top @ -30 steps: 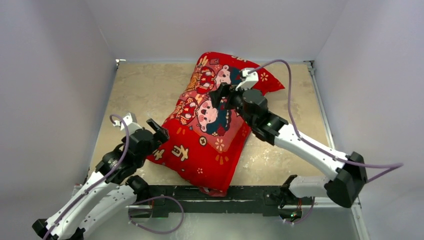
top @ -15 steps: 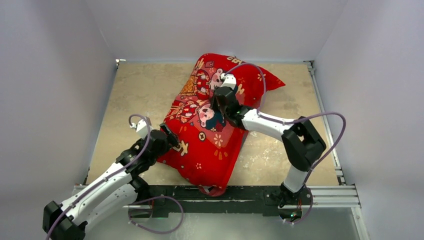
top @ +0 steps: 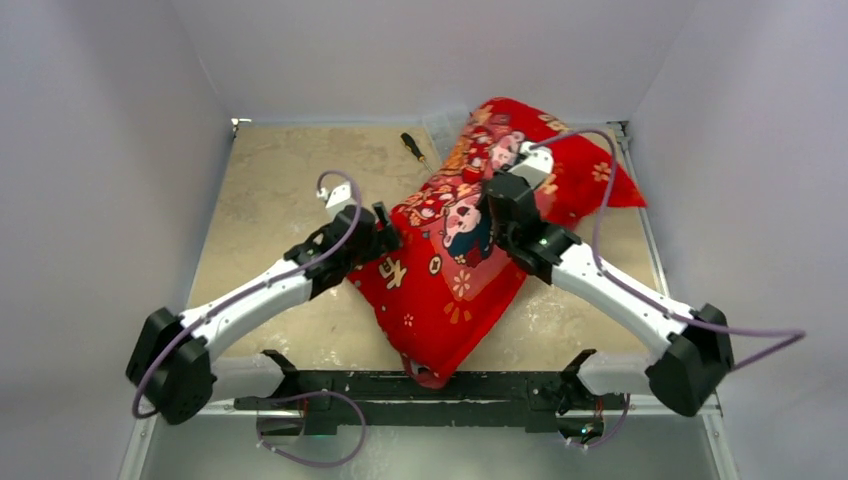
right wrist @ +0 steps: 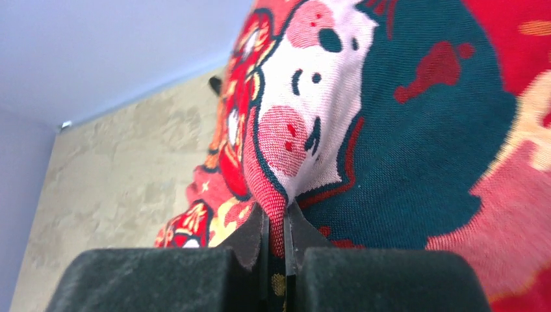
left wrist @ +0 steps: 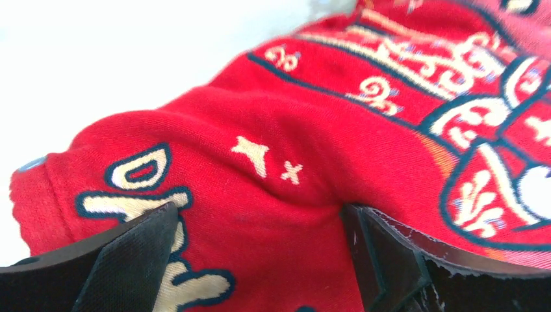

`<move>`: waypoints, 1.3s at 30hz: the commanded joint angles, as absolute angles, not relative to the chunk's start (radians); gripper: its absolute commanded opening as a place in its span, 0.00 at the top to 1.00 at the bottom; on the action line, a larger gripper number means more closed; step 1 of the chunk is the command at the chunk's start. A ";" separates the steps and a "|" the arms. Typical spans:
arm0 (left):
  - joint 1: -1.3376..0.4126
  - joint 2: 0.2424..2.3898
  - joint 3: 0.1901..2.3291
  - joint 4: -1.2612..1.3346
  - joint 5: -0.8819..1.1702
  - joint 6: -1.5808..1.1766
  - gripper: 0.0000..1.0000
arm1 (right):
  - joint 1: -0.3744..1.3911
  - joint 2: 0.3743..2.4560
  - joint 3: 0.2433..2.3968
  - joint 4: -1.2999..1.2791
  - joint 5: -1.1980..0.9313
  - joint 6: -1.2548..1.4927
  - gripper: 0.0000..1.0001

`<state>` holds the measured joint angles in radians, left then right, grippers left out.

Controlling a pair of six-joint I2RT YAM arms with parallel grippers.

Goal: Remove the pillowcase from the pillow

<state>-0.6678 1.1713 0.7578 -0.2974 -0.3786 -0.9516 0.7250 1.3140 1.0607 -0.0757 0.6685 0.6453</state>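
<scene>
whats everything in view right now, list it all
pillowcase: 1, bright red with cartoon print, from the table's near edge to its far right corner
pillow: none showing
screwdriver: 1, dark handle, far side, just left of the pillowcase's far end
table: 1, mottled beige
walls: pale, three sides
left arm, right arm: white and black, either side of the pillowcase
left fingers: black, open over a bulge of pillowcase
right fingers: black, pinching a pillowcase fold

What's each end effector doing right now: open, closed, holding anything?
Left end effector: open at a thick bulge of the pillowcase, holding nothing.
Right end effector: closed, pinching a thin fold of the pillowcase.
</scene>
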 commanded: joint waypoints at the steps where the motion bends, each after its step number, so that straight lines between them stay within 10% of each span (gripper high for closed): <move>1: -0.653 1.326 0.955 -0.093 -0.311 -0.841 0.03 | 0.697 1.194 1.021 0.054 0.725 0.706 1.00; 6: -0.635 1.391 0.999 -0.080 -0.309 -0.838 0.03 | 0.660 1.300 0.990 0.003 0.653 0.768 0.81; 12: -0.628 1.194 0.878 -0.128 -0.389 -0.871 0.02 | 0.660 1.312 1.014 -0.036 0.662 0.736 0.32; 18: -0.626 0.896 0.779 -0.354 -0.528 -0.929 0.02 | 0.721 1.260 1.120 -0.059 0.663 0.567 0.13; 39: -0.627 0.596 0.899 -0.883 -0.703 -0.875 0.01 | 1.086 1.614 1.417 -0.286 0.542 0.375 0.03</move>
<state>-0.6346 0.6167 0.8600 -0.8017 -0.6437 -0.8936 1.0077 1.5520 1.3655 -0.2081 0.5129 0.3901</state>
